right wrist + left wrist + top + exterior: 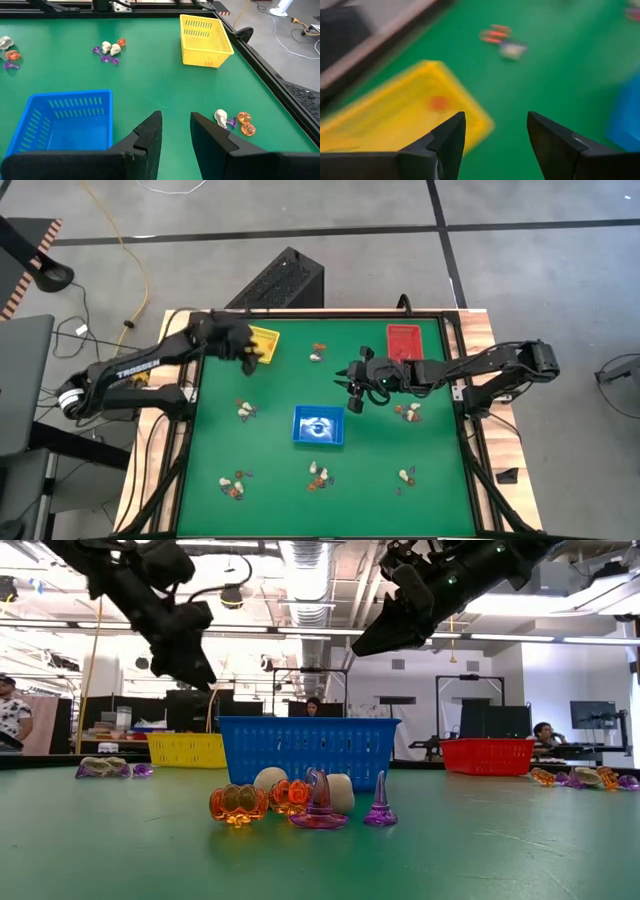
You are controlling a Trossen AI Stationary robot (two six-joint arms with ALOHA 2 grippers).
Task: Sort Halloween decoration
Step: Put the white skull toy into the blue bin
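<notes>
Green table (380,470) with trinket clusters (318,474) scattered all round, blue tray (319,427) dead centre, left gripper (250,352) jaws spread over yellow tray (264,340) at 11 o'clock, right gripper (352,390) jaws apart, empty, near 2 o'clock

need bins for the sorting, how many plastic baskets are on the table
3. The yellow basket sits at the far left, under the left gripper. The red basket sits at the far right. The blue basket sits mid-table, near the right gripper. None seems hidden.

yellow tray (263,343), red tray (404,341) and blue tray (319,426) on green table (280,395).
</notes>
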